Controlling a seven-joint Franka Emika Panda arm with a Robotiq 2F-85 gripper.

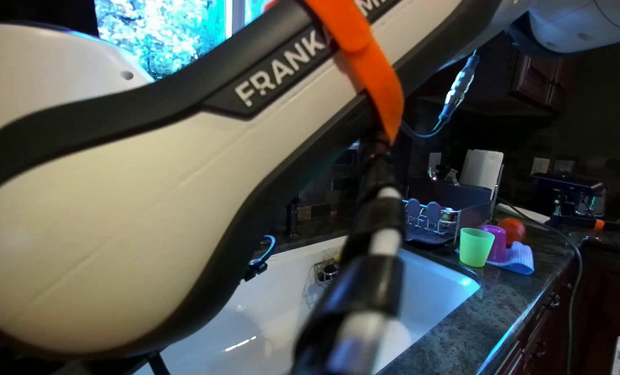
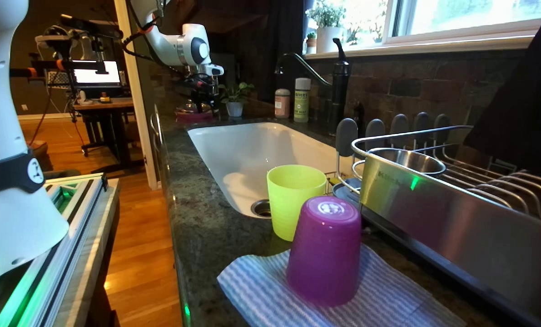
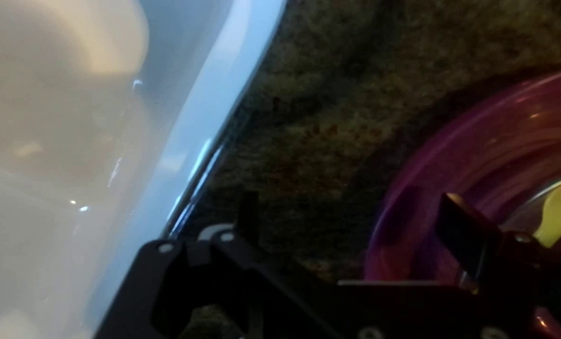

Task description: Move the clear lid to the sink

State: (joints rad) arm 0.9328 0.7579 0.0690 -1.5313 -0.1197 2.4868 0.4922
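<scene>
The sink is a large white basin, in both exterior views (image 1: 283,297) (image 2: 270,145) and at the left of the wrist view (image 3: 73,197). Beyond its far end in an exterior view, a clear glassy shape (image 2: 189,107), apparently the lid, sits in or on a purple-pink dish (image 2: 193,118). The dish fills the right of the wrist view (image 3: 417,207), with a clear curved edge (image 3: 520,212) and something yellow inside. My gripper (image 3: 348,216) is open and empty, one finger above the dark counter, one above the dish. It hangs just above the dish in an exterior view (image 2: 207,109).
A potted plant (image 2: 235,104), two bottles (image 2: 301,102) and a black faucet (image 2: 339,86) stand along the back. A green cup (image 2: 293,195), a purple cup (image 2: 325,254) on a striped cloth (image 2: 252,281) and a dish rack (image 2: 434,236) are beyond the drain end.
</scene>
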